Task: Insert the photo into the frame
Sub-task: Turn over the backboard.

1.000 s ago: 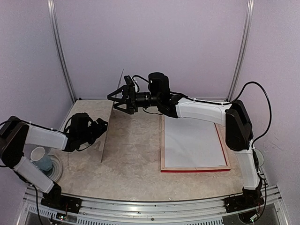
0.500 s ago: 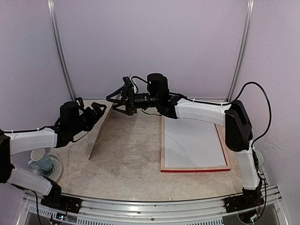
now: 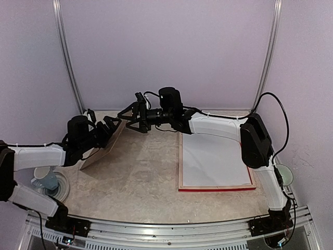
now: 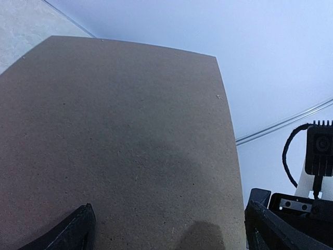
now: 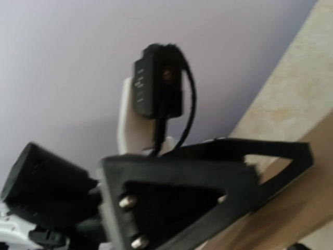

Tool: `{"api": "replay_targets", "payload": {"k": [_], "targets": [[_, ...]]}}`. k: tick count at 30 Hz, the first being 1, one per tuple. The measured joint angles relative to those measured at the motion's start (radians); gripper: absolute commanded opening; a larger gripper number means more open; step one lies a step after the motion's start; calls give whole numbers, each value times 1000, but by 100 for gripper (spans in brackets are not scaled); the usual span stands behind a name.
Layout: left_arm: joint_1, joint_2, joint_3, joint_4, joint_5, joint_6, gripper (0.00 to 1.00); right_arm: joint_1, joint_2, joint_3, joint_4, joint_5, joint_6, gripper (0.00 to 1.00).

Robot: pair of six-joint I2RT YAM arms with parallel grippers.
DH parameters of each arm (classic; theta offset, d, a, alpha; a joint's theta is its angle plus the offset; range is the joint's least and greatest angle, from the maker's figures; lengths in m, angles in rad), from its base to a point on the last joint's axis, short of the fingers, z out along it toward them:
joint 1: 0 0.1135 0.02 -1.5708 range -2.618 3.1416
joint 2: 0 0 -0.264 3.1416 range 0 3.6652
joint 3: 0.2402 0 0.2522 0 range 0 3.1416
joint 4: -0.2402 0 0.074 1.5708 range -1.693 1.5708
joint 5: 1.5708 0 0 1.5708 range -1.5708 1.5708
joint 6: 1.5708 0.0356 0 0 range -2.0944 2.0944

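The frame [image 3: 216, 188] lies flat on the right of the table, with a red near bar and pale wood sides. A plain white sheet [image 3: 213, 159] fills it; I cannot tell whether this is the photo's back, and no print shows. A brown backing board [image 3: 99, 151] leans low to the left, resting against my left gripper [image 3: 105, 130]. In the left wrist view the board [image 4: 119, 140] fills the picture and the left gripper [image 4: 166, 221] stands open, one finger at each lower corner. My right gripper [image 3: 129, 117] hovers open just past the board's top edge, holding nothing.
A blue-and-white cup [image 3: 46, 177] stands on a round dish [image 3: 61, 188] at the near left, beside the left arm. A small round greenish thing [image 3: 285, 175] sits past the right arm's base. The back wall and its two metal posts close off the far side.
The board has tipped from nearly upright to a low lean leftward. My left gripper swung up behind it and opened a little wider. The right gripper sank slightly.
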Motion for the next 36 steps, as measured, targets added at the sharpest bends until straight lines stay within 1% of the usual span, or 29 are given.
{"api": "replay_targets", "payload": {"k": [8,19,36], "targets": [[-16,34,-11,17,3,-16,99,-12,49,0,-2,1,18,99],[-33,48,-8,53,-8,-22,99,-14,60,5,40,-6,75,99],[-84,69,72,69,-39,-36,99,-30,60,39,81,-12,101,99]]}}
